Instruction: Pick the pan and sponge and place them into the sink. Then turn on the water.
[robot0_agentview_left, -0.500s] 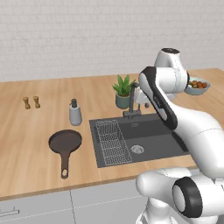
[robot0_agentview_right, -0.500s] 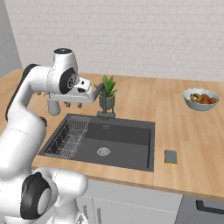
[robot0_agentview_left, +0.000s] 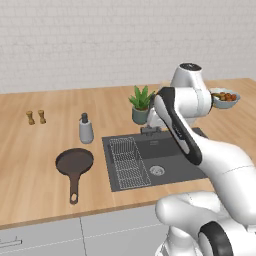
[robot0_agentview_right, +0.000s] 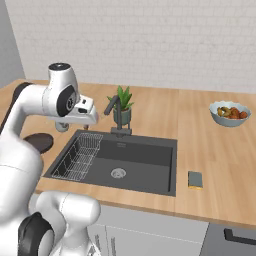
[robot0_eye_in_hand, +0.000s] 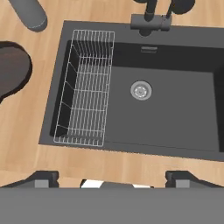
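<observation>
Fingers (robot0_eye_in_hand: 112, 177) spread wide and empty above the sink (robot0_eye_in_hand: 175, 118); pan (robot0_agentview_left: 74, 163) sits on counter.

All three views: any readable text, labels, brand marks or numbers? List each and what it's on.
None. No words, numbers or signs can be read in any view.
The soap bottle, the pan, the sponge, the sink and the bowl of food are all plain, with no print.
The white arm carries no marking either.

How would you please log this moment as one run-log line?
pan: on counter left of sink | sponge: on counter right of sink | claw: open, above sink's near edge | water: off
</observation>
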